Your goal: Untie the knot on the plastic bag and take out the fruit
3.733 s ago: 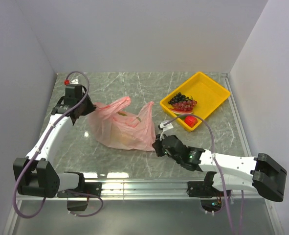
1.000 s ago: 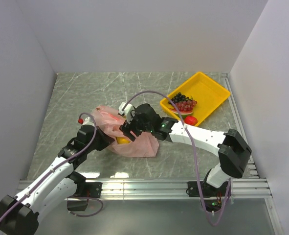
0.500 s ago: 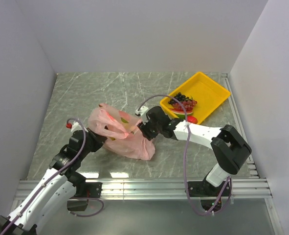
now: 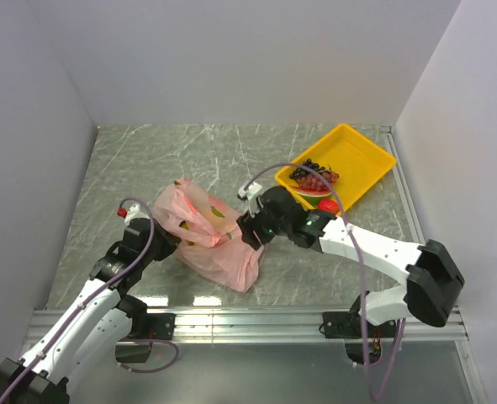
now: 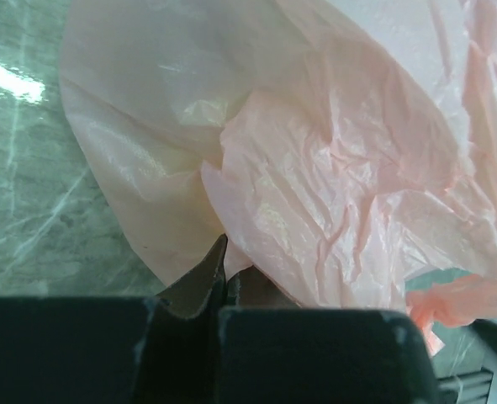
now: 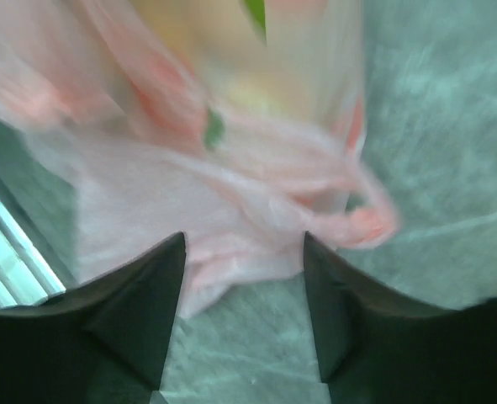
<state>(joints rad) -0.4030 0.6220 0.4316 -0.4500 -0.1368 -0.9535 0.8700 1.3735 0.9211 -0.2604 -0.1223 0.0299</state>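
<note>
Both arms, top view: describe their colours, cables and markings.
Left arm and right arm have white links with black joint housings. A greyish-purple cable loops along each. The left wrist carries a small red cap; the right a white block. Fingers are black wedges.

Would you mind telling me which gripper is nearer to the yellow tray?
Right. The right gripper is at the edge of the plastic bag facing the yellow tray; the left gripper is at the bag's opposite side.
</note>
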